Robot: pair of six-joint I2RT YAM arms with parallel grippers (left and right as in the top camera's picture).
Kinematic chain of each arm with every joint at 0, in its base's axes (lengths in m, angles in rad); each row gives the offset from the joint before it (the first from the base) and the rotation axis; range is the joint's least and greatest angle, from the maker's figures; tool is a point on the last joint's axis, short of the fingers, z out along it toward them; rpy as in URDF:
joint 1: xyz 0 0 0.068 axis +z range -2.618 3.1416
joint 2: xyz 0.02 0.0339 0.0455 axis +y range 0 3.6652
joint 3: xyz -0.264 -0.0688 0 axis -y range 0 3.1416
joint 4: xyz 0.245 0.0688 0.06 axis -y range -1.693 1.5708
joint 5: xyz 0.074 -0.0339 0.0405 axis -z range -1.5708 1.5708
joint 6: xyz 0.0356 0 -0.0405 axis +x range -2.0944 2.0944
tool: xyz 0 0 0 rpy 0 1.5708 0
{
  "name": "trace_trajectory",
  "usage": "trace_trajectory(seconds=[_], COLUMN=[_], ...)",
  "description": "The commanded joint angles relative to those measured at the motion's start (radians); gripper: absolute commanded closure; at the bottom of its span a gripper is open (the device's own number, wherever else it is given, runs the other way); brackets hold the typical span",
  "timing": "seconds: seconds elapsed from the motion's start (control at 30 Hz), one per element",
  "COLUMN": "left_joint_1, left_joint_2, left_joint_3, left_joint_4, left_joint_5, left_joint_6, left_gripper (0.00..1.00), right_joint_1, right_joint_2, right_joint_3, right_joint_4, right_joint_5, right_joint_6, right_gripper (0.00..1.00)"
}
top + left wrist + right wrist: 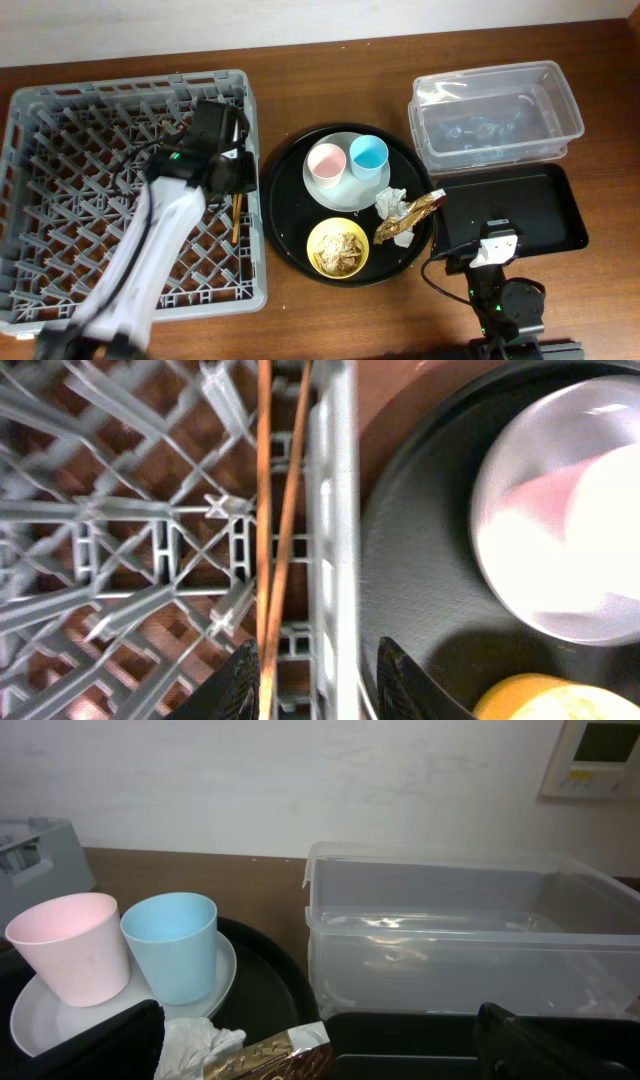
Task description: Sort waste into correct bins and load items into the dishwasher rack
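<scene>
The wooden chopsticks [268, 510] lie in the grey dishwasher rack [60, 150] along its right wall, also seen from overhead [237, 215]. My left gripper [320, 685] is open, straddling that wall, its left finger beside the chopsticks; from overhead it [232, 180] hovers over the rack. On the grey plate [345, 178] stand the pink cup [325, 162] and blue cup [368, 154]. The yellow bowl [338, 247] holds food scraps. White tissue [392, 201] and the gold wrapper [408, 218] lie beside it. My right gripper [335, 1045] is open and empty.
The round black tray [290, 215] carries the plate, bowl and waste. The clear tub [495, 110] stands at the back right with the flat black tray [540, 205] in front of it. The right arm [497, 250] sits at that tray's near edge.
</scene>
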Motion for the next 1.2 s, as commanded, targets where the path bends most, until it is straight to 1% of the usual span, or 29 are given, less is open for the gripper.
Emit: trace_trajectory(seconds=[0.0,0.03,0.07,0.13,0.2,0.27,0.33,0.4,0.43,0.47,0.53,0.6,0.63,0.67,0.7,0.77,0.8,0.83,0.87,0.93,0.97,1.0,1.07,1.17], left_joint_1=[0.000,0.000,0.000,0.000,0.000,0.000,0.000,0.000,0.000,0.000,0.000,0.000,0.000,0.000,0.000,0.000,0.000,0.000,0.000,0.000,0.000,0.000,0.000,0.000], left_joint_2=[-0.176,-0.204,-0.227,-0.241,-0.241,-0.241,-0.241,-0.241,-0.241,-0.241,-0.241,-0.241,-0.241,-0.241,-0.241,-0.241,-0.241,-0.241,-0.241,-0.241,-0.241,-0.241,-0.241,-0.241], left_joint_3=[0.026,0.026,0.026,0.026,0.026,0.026,0.026,0.026,0.026,0.026,0.026,0.026,0.026,0.026,0.026,0.026,0.026,0.026,0.026,0.026,0.026,0.026,0.026,0.026], left_joint_4=[-0.026,-0.031,-0.048,-0.073,-0.093,-0.099,-0.099,-0.099,-0.099,-0.099,-0.099,-0.099,-0.099,-0.099,-0.099,-0.099,-0.099,-0.099,-0.099,-0.099,-0.099,-0.099,-0.099,-0.099], left_joint_5=[0.032,0.040,0.050,0.050,0.041,0.042,0.042,0.042,0.042,0.042,0.042,0.042,0.042,0.042,0.042,0.042,0.042,0.042,0.042,0.042,0.042,0.042,0.042,0.042], left_joint_6=[-0.023,-0.023,-0.023,-0.022,-0.022,-0.022,-0.022,-0.022,-0.022,-0.022,-0.022,-0.022,-0.022,-0.022,-0.022,-0.022,-0.022,-0.022,-0.022,-0.022,-0.022,-0.022,-0.022,-0.022], left_gripper=[0.58,0.44,0.16,0.01,0.00,0.01,0.01,0.01,0.01,0.01,0.00,0.01,0.01,0.01,0.01,0.00,0.01,0.01,0.01,0.01,0.01,0.00,0.01,0.01], right_joint_1=[-0.004,-0.004,-0.004,-0.004,-0.004,-0.004,-0.004,-0.004,-0.004,-0.004,-0.004,-0.004,-0.004,-0.004,-0.004,-0.004,-0.004,-0.004,-0.004,-0.004,-0.004,-0.004,-0.004,-0.003], right_joint_2=[-0.005,-0.005,-0.005,-0.005,-0.005,-0.005,-0.005,0.011,0.056,0.130,0.282,0.520,0.629,0.708,0.778,0.927,0.958,0.994,1.055,1.104,1.121,1.131,1.135,1.135], right_joint_3=[-0.005,-0.005,-0.005,-0.005,-0.005,-0.002,0.045,0.170,0.290,0.418,0.616,0.866,0.968,1.038,1.095,1.191,1.199,1.198,1.187,1.152,1.123,1.072,0.995,0.824], right_joint_4=[-0.004,-0.004,-0.004,-0.004,0.005,0.035,-0.009,-0.122,-0.210,-0.312,-0.501,-0.780,-0.879,-0.921,-0.959,-1.063,-1.080,-1.097,-1.110,-1.086,-1.060,-1.016,-0.951,-0.790], right_joint_5=[-0.006,-0.005,-0.005,-0.006,-0.047,-0.237,-0.246,-0.242,-0.242,-0.242,-0.242,-0.243,-0.271,-0.313,-0.389,-0.504,-0.507,-0.503,-0.452,-0.356,-0.319,-0.304,-0.303,-0.266], right_joint_6=[0.007,0.007,0.006,0.007,0.007,0.008,0.045,0.045,0.045,0.045,0.024,-0.008,-0.008,0.001,0.040,0.044,0.044,0.049,0.172,0.351,0.412,0.462,0.509,0.634], right_gripper=[0.01,0.01,0.01,0.01,0.01,0.01,0.01,0.02,0.01,0.01,0.01,0.01,0.01,0.01,0.01,0.01,0.01,0.04,0.19,0.21,0.21,0.21,0.22,0.23])
